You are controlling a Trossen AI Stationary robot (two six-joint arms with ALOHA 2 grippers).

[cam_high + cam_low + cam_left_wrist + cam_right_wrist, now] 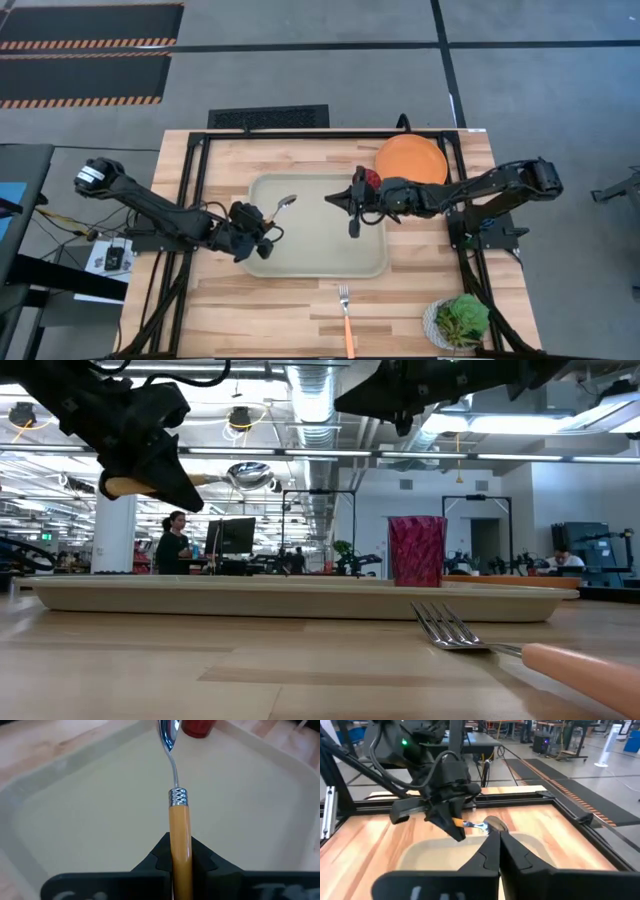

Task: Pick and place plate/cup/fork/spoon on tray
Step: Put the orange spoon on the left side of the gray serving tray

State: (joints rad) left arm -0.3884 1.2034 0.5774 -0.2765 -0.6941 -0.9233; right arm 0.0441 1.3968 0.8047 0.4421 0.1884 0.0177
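The spoon (179, 815) is pinched by its orange handle between the jaws of the left gripper (262, 233) and is held in the air above the left part of the tray (300, 262), its bowl pointing toward the tray's far side. The spoon is therefore judged to be in transit and not yet set down.

The cup (417, 550) is seen standing upright at the tray's far right corner. From the level view it appears to rest on the tray, but from above it is largely covered by the right arm, so whether it sits inside the rim or just beside it cannot be settled. The right gripper (352, 212) is held above the tray's right half with its jaws pressed together and nothing between them.

The plate (411, 159) is still lying on the desk beyond the tray's far right corner, and the fork (346, 318) is still lying on the desk in front of the tray, tines toward it. At most one of the four things is judged placed; the spoon, plate and fork remain.

The fork's handle end is cut off at the edge of the overhead picture. A potted plant (460, 320) is left standing at the desk's near right corner.
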